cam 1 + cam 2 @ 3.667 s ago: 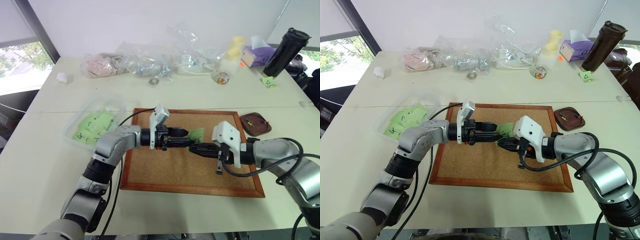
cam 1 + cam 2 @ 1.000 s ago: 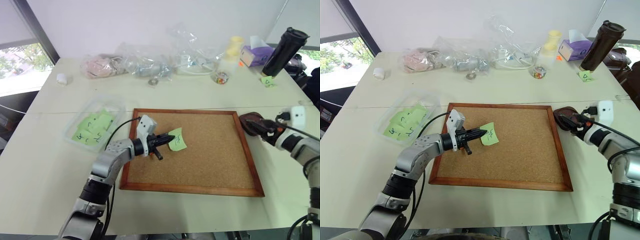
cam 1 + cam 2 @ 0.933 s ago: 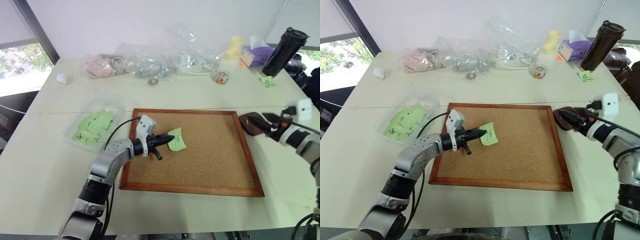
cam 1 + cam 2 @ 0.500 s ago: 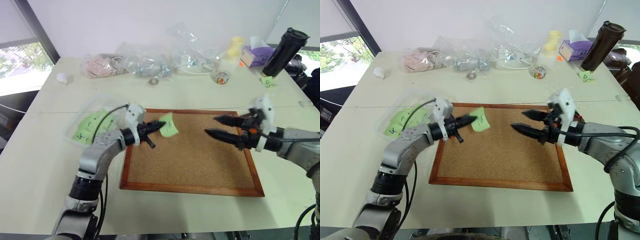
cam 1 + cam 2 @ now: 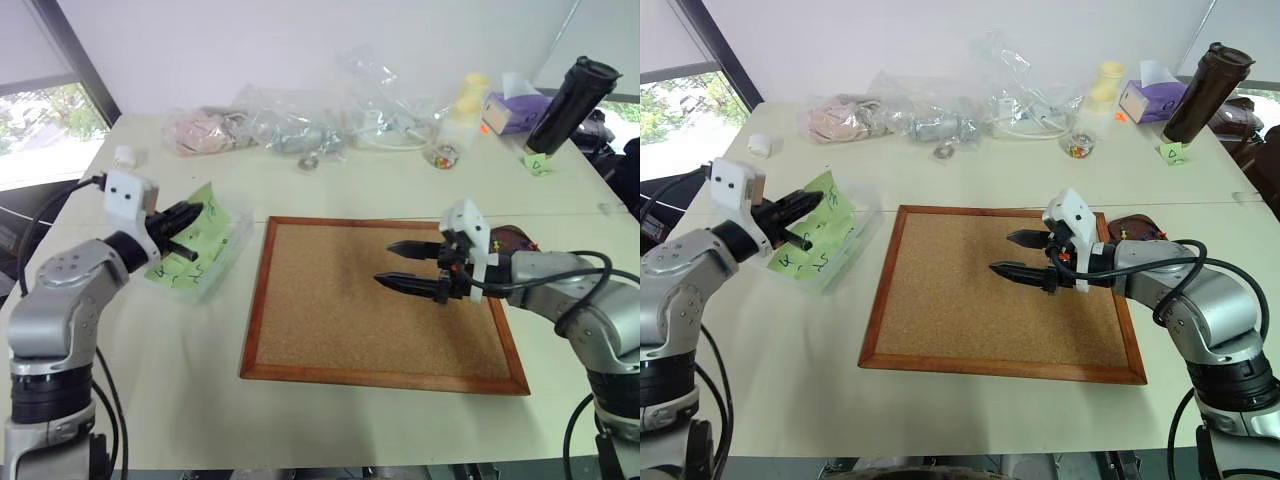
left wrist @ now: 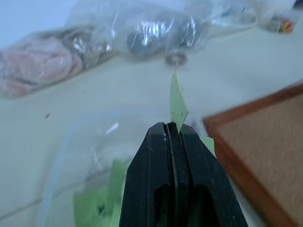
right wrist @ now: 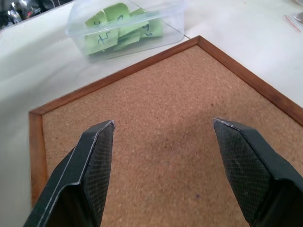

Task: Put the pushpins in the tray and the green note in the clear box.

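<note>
The left gripper point(image 5: 192, 212) has its two black fingers pressed together on one edge of the green note point(image 5: 207, 207), and it hangs right over the clear box point(image 5: 228, 250), which sits on the desk point(image 5: 330, 420) just beside the left edge of the cork board point(image 5: 350, 300). From the left wrist camera the note point(image 6: 177, 101) stands up thin and edge-on out of the closed fingertips point(image 6: 171, 130), above the box's see-through wall. Inside the box lie more green notes point(image 7: 118, 30) with dark scribbles on them. Over on the other side, the right gripper point(image 5: 392, 265) is spread wide, fingers well apart and holding nothing, hovering above the right half of the cork board and pointing toward its left edge. The tray point(image 5: 520, 243), small and dark brown, sits on the desk just off the board's far right corner, partly hidden behind the right arm; pushpins can be made out in it here. Along the desk's far edge sit clear plastic bags point(image 5: 300, 125), a tissue box point(image 5: 512, 108) and a dark bottle point(image 5: 570, 100).
</note>
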